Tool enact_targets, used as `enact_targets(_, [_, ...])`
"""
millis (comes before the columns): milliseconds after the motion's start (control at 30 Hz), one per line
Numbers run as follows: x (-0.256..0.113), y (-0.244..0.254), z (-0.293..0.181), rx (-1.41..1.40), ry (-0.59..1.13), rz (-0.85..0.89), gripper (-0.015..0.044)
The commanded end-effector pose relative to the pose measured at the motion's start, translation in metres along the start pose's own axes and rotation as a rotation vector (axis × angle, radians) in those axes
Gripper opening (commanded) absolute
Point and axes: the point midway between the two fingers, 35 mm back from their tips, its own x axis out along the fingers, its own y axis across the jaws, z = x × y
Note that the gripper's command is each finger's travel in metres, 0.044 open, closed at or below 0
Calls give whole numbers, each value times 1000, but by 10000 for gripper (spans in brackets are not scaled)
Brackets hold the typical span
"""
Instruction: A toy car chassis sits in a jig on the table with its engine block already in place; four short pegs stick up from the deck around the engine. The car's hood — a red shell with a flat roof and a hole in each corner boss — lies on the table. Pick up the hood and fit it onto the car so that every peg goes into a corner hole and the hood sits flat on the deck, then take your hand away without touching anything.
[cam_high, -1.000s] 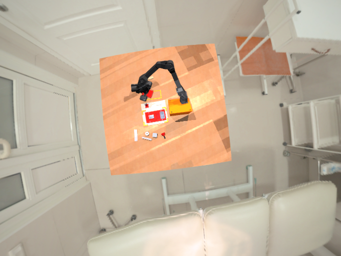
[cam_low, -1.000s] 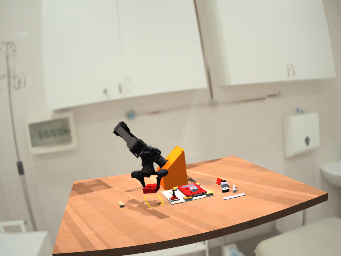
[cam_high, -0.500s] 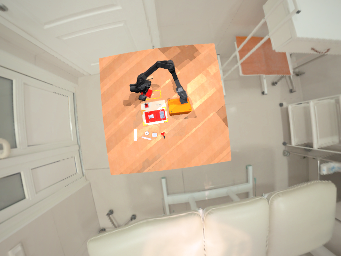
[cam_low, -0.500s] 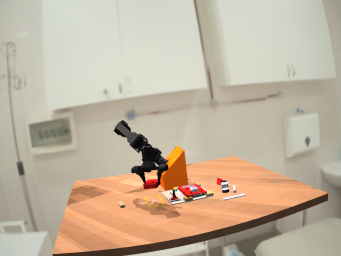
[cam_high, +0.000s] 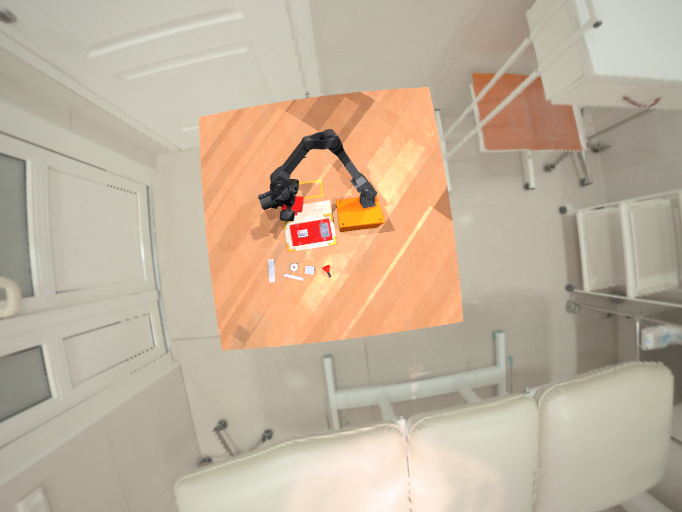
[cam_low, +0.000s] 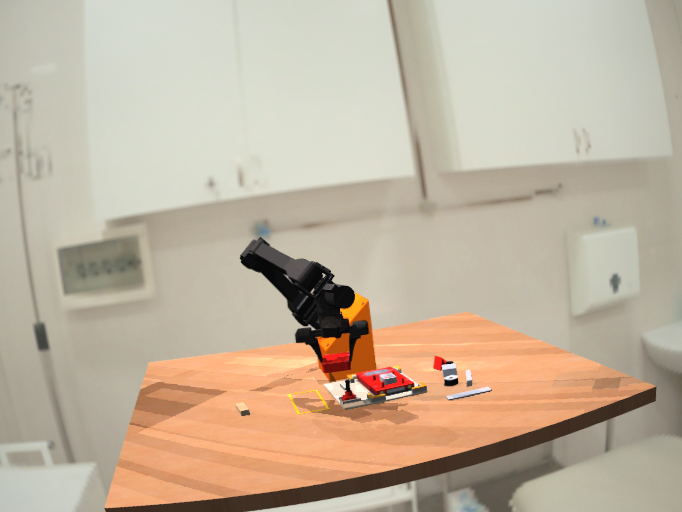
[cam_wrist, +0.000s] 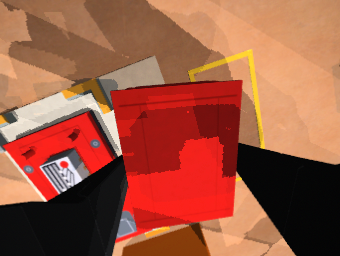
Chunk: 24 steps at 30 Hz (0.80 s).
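Observation:
My gripper (cam_high: 291, 202) (cam_low: 335, 362) (cam_wrist: 179, 154) is shut on the red hood (cam_high: 298, 203) (cam_low: 336, 362) (cam_wrist: 182, 195), one finger on each long side. The hood hangs in the air, roof towards the wrist camera, beside and above the near part of the jig board in the exterior view. The red chassis (cam_high: 311, 240) (cam_wrist: 50, 137) sits in the white jig (cam_high: 320, 207) (cam_low: 336, 389) with the engine block (cam_high: 302, 233) (cam_low: 388, 378) (cam_wrist: 62, 175) on its deck. In the wrist view the chassis is lower left, turned relative to the hood, with two pegs showing. The hood's corner holes are hidden.
A yellow outline (cam_high: 322, 189) (cam_wrist: 256, 100) lies on the table beside the jig. A red piece with a black stem (cam_low: 347, 393) stands on the jig board. The orange arm base (cam_high: 360, 214) is beside the jig. Loose parts include a grey strip (cam_high: 271, 270) and a wooden block (cam_low: 242, 408).

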Motion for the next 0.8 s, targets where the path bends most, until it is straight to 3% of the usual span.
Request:
enact_targets(0, [-1,26,-5,-45,2,10,0])
enact_targets(533, [1,116,-46,-242,6,1,0])
enact_targets(767, [2,133,-51,-277,3,-9,0])
